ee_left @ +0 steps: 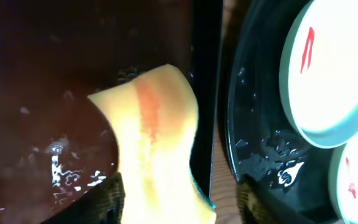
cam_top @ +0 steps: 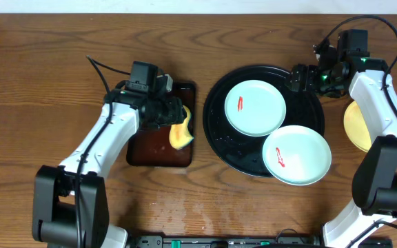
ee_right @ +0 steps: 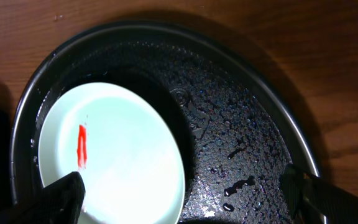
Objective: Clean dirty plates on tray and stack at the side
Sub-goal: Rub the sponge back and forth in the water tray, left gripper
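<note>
Left pincer (cam_top: 174, 121) is part open above a yellow sponge (cam_top: 180, 133), which lies in the right part of the rectangular dark-brown tray (cam_top: 150, 148). In the left wrist view the sponge (ee_left: 157, 143) lies bent between the fingers, with an orange-red stain on its face, and the brown tray (ee_left: 55, 93) beneath it glistens with water.

The right pincer (cam_top: 302, 76) hangs over the far right edge of the round black tray (cam_top: 231, 148), released and grasping nothing. In its wrist view the fingers (ee_right: 61, 199) are spread wide, with the wet tray floor (ee_right: 241, 124) showing between them.

Two pale mint-white plates are at the black tray. One mint plate (cam_top: 255, 107) lies inside it toward the far side, with a short red smear (cam_top: 240, 103) left of its centre. The second mint plate (cam_top: 297, 155) sits at the near right, overhanging the tray's rim onto the wooden surface (cam_top: 47, 83), and also carries a red smear (cam_top: 279, 157). Its far edge meets the first plate's near edge.

The pale yellow plate (cam_top: 354, 127) lies on the surface to the right of the black tray, apart from it and partly hidden behind the right arm. Whether it is smeared cannot be seen.
</note>
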`<state>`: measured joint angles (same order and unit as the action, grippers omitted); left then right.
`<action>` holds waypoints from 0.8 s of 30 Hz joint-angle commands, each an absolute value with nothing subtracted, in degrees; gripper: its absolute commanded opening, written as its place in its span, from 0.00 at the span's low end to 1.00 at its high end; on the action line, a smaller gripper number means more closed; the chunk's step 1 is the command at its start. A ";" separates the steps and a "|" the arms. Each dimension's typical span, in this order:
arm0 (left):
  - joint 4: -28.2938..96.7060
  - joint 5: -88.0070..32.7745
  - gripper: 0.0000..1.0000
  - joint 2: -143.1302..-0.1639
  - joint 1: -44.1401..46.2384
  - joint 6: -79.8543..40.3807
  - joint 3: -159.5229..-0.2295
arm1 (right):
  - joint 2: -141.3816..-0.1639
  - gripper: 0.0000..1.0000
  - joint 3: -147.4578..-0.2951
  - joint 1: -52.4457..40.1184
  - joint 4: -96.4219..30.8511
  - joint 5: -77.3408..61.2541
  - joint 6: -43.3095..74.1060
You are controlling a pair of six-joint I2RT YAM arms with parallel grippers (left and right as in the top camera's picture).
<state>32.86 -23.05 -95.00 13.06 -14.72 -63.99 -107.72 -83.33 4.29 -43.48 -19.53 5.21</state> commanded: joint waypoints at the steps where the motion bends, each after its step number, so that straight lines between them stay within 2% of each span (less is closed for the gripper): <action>1: 33.12 -15.64 0.57 -94.35 16.51 -14.02 -63.22 | -106.50 0.99 -84.36 4.08 -43.48 -19.75 5.10; 5: 33.54 -7.92 0.56 -94.35 19.22 -16.01 -63.05 | -106.50 0.99 -84.36 4.08 -43.48 -19.75 5.10; 12: 32.40 -8.19 0.56 -94.35 19.86 -18.76 -61.08 | -106.50 0.99 -84.36 4.08 -43.48 -19.75 5.10; 18: 30.33 -8.54 0.50 -94.35 20.71 -19.20 -59.02 | -106.50 0.99 -84.36 4.08 -43.48 -19.75 5.10; 24: 29.26 -8.51 0.50 -94.35 21.91 -19.22 -59.02 | -106.50 0.99 -84.36 4.08 -43.48 -19.75 5.10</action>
<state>29.50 -9.41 -95.00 21.23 -18.44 -59.44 -107.72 -83.33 4.29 -43.48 -19.53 5.21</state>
